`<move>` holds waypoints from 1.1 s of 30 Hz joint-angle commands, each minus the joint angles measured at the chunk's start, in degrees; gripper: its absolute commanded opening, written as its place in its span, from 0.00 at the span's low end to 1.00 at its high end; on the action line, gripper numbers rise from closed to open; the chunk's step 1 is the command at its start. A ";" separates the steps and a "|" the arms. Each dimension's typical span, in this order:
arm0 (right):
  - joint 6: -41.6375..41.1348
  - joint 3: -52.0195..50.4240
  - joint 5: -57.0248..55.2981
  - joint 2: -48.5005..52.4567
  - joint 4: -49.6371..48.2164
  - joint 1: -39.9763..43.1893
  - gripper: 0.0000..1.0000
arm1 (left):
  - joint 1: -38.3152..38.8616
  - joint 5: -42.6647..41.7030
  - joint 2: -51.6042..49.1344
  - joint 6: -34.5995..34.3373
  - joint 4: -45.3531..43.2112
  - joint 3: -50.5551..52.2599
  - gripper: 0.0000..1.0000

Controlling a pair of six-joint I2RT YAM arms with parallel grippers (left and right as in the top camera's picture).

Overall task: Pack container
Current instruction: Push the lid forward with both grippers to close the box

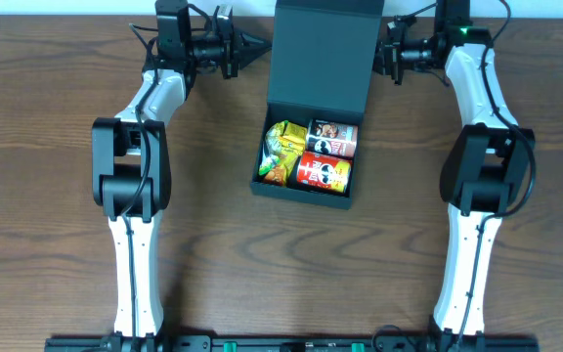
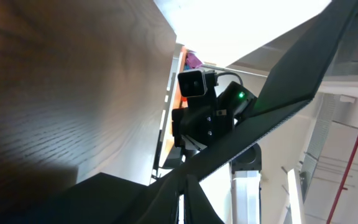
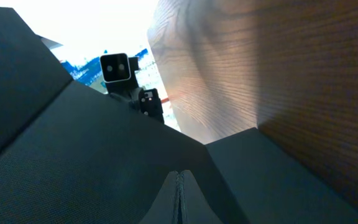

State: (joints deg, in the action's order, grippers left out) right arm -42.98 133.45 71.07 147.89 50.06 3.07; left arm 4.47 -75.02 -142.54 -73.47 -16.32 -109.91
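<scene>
From above, the container (image 1: 299, 194) is standing in the middle of the desk (image 1: 57, 244), a little toward the far edge. Its lid (image 1: 321, 54) is standing open and is leaning back, away from the arms' bases. Inside, a yellow-green bag (image 1: 281, 152) is filling the left half. A dark can (image 1: 332, 139) and a red can (image 1: 323, 173) are lying side by side in the right half, the red one nearer to the front wall. The left claw (image 1: 258, 46) is pointing at the lid's left edge and is just beside it. The right claw (image 1: 383, 57) is reaching the lid's right edge from the other side. Both claws are at the far end of the desk.

In the left wrist view, the left claw (image 2: 184, 183) is showing its fingers together. The lid is crossing the picture as a dark slanted band. Behind it the right arm's camera (image 2: 191, 83) is facing this way. I cannot tell whether the fingers are touching the lid.

In the right wrist view, the right claw (image 3: 179, 177) is also having its fingers pressed together, with only a thin seam between them. The lid's dark surface is filling the left part, and the left arm's camera (image 3: 117, 67) is looking over it.
</scene>
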 commanded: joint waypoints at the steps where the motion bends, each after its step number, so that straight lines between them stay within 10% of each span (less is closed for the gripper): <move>1: 1.14 0.81 4.37 -3.69 -0.02 -1.33 0.02 | -1.09 -0.31 -0.48 2.69 0.44 -0.63 0.06; 17: 1.29 0.81 7.06 -3.69 -0.17 -1.99 0.02 | -0.20 2.97 -0.48 8.04 8.76 -0.63 0.06; 33: 12.76 0.81 -3.15 -13.75 13.57 -1.49 0.02 | 1.73 -8.02 0.57 0.96 -3.69 -0.63 0.06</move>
State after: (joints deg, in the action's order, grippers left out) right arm -35.22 133.45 69.91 137.51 61.71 2.00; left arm 6.44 -79.70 -142.54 -71.88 -19.09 -109.91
